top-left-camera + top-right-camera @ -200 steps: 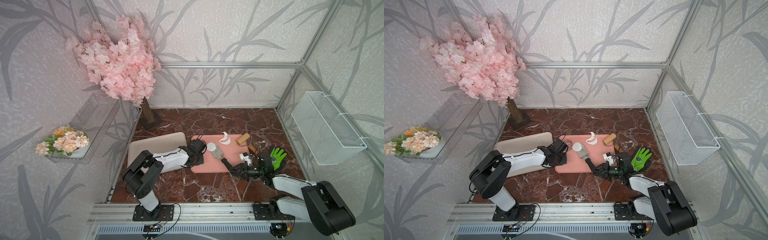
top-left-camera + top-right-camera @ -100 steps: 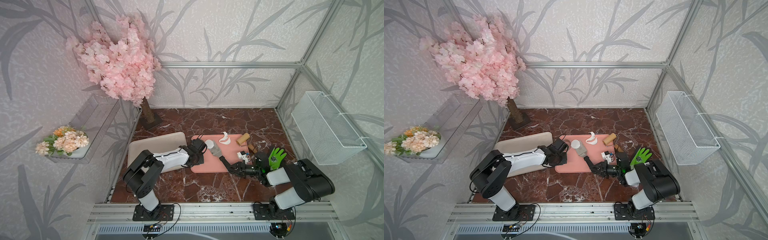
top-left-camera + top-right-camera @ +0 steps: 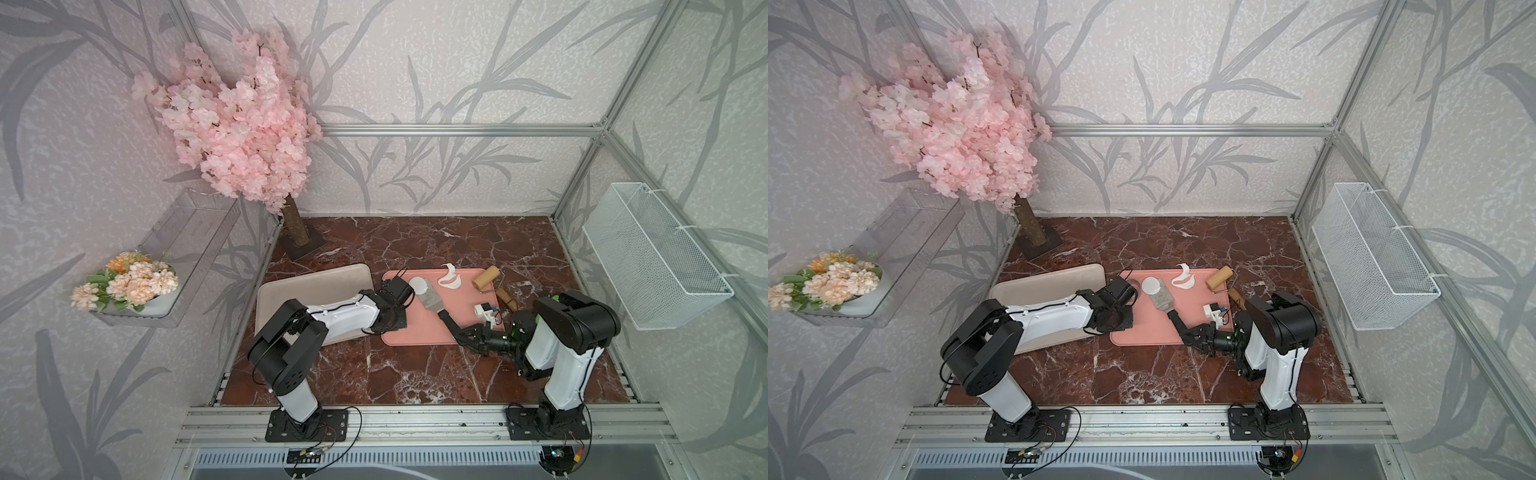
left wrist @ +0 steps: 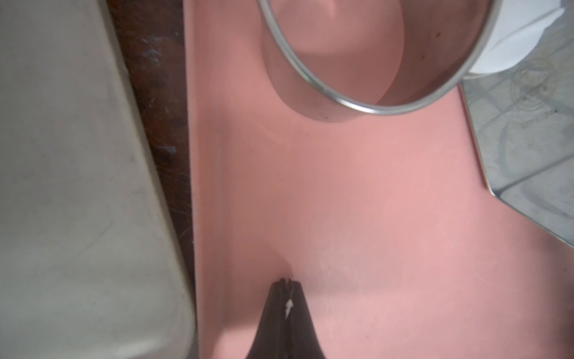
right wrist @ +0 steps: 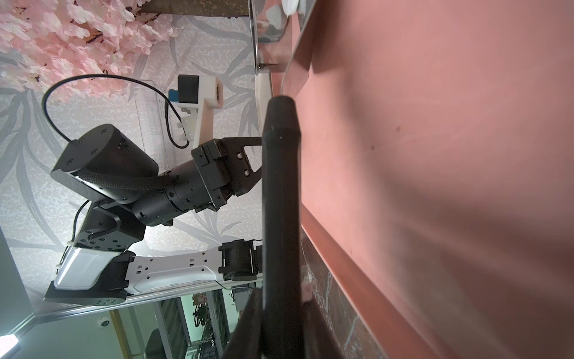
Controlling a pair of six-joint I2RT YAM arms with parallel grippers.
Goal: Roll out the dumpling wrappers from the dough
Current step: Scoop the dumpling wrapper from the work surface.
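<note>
Pink mat (image 3: 415, 332) lies on the marble table (image 3: 374, 374), with a beige tray (image 3: 299, 291) just beside it on the robot's left.

Dumpling wrapper (image 3: 419, 285), a flat white round disc, sits on the mat near its far left corner; seen in both top views (image 3: 1150, 286).

Right gripper (image 3: 465, 333) is clamped on the black handle of a spatula (image 3: 432, 300). The right wrist view shows the fingers either side of the handle (image 5: 279, 217). The metal blade points at the wrapper and its front edge meets the wrapper's near rim. Cannot tell if it is under the disc or only touching.

Left gripper (image 4: 287, 283) is closed, with the tips pressed together and nothing held. A small white speck is stuck at the seam. It hovers low over the mat's left edge. A metal ring (image 4: 357, 104) stands on the mat just past it, and the wrapper shows beyond the ring (image 4: 525, 34).

Ragged white scrap (image 3: 449, 280) with a curved tail lies at the mat's far edge, apart from the wrapper. Wooden roller (image 3: 487, 277) lies at the mat's far right corner.
</note>
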